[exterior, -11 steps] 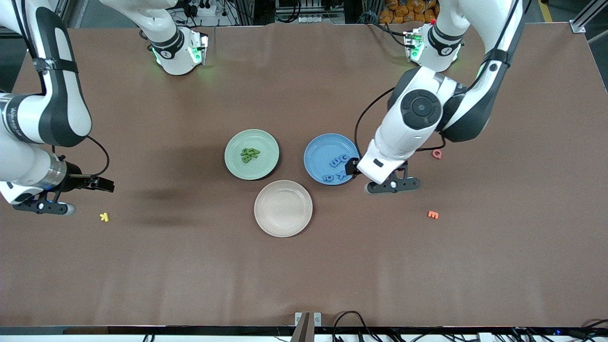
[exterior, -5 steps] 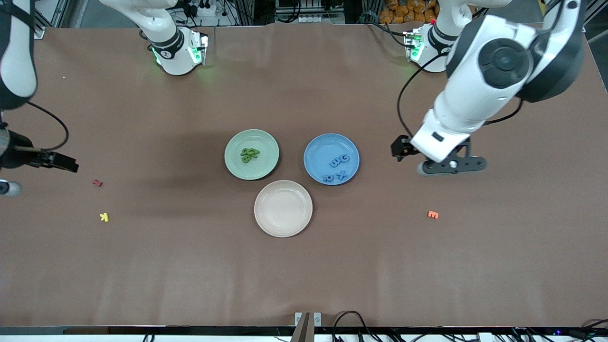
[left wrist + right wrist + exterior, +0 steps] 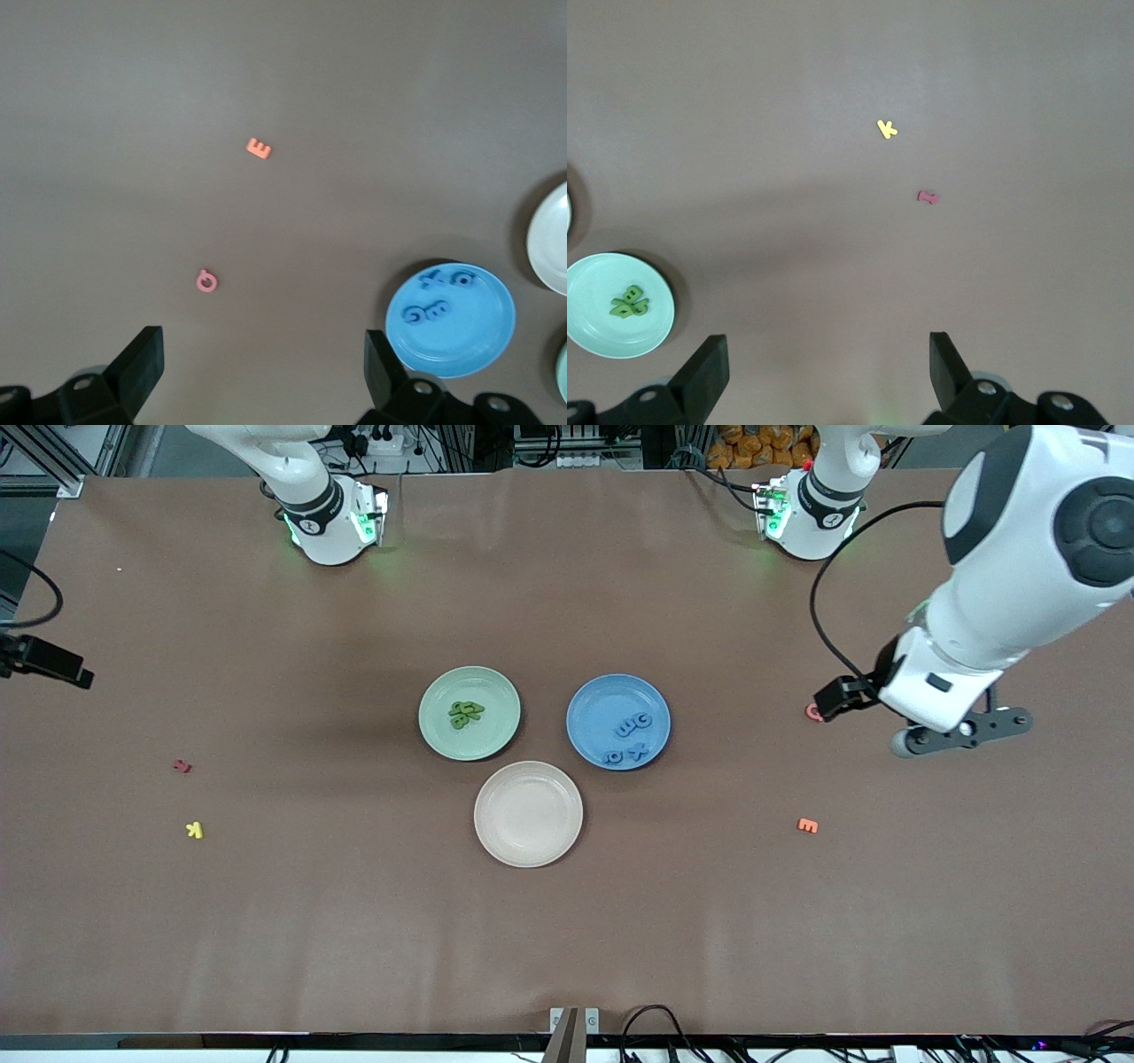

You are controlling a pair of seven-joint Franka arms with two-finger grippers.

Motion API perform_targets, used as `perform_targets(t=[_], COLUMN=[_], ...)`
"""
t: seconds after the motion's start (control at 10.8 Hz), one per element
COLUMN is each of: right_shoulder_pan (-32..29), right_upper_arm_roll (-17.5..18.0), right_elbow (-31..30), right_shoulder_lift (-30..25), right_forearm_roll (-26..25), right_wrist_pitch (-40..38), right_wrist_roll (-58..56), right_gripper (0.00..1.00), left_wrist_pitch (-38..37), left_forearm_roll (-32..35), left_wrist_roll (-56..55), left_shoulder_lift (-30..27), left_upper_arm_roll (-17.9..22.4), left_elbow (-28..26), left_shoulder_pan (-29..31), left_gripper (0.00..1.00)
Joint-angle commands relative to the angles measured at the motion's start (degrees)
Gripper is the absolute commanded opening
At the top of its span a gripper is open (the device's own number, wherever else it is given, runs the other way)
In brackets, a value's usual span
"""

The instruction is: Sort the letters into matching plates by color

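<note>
Looks pretty much sorted already. Green letters (image 3: 465, 713) piled in the mint green plate (image 3: 494, 731), blue letters (image 3: 632, 737) spread in the blue plate (image 3: 594, 708), both plates side by side mid-worktop, well in from every edge. Cream plate (image 3: 528, 841) just nearer the front edge, empty, since nothing on the worktop matches it.

Leftovers lying loose: pink letter (image 3: 813, 711) and orange letter (image 3: 807, 825) toward the left arm's end, red letter (image 3: 182, 765) and yellow letter (image 3: 195, 830) toward the right arm's end. Probably meant to stay put, being off-colour.

Left gripper (image 3: 261, 372) up over bare worktop near the pink letter, jaws wide apart, holding nothing. Right gripper (image 3: 824, 376) high over the right arm's edge, jaws also spread and empty. Reads like both arms drawing up and clear of finished plates.
</note>
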Motion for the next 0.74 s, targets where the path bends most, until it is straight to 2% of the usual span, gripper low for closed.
perform_targets(t=[0.0, 0.28, 0.46, 0.65], right_shoulder_pan=[0.38, 1.78, 3.10, 4.16], right_upper_arm_roll=[0.52, 0.44, 0.35, 0.35], right_elbow=[-0.06, -4.52, -8.92, -9.81], right_shoulder_lift=[-3.70, -4.85, -6.34, -6.44], right_forearm_roll=[0.69, 0.60, 0.16, -0.28], right_wrist_pitch=[-3.38, 0.37, 4.07, 4.26], right_wrist_roll=[-0.03, 0.41, 2.33, 2.96], right_gripper=[1.00, 1.00, 1.00, 1.00], left_wrist_pitch=[-1.54, -2.24, -3.21, -2.87], left_forearm_roll=[-1.38, -1.47, -1.47, -1.47], left_wrist_roll=[7.13, 9.25, 9.53, 9.44], left_shoulder_lift=[-0.61, -2.88, -4.91, -7.89], left_upper_arm_roll=[2.09, 5.52, 5.61, 5.61], left_elbow=[0.86, 0.25, -0.72, -4.13], left_shoulder_pan=[2.46, 2.48, 2.57, 2.57], left_gripper=[1.00, 1.00, 1.00, 1.00])
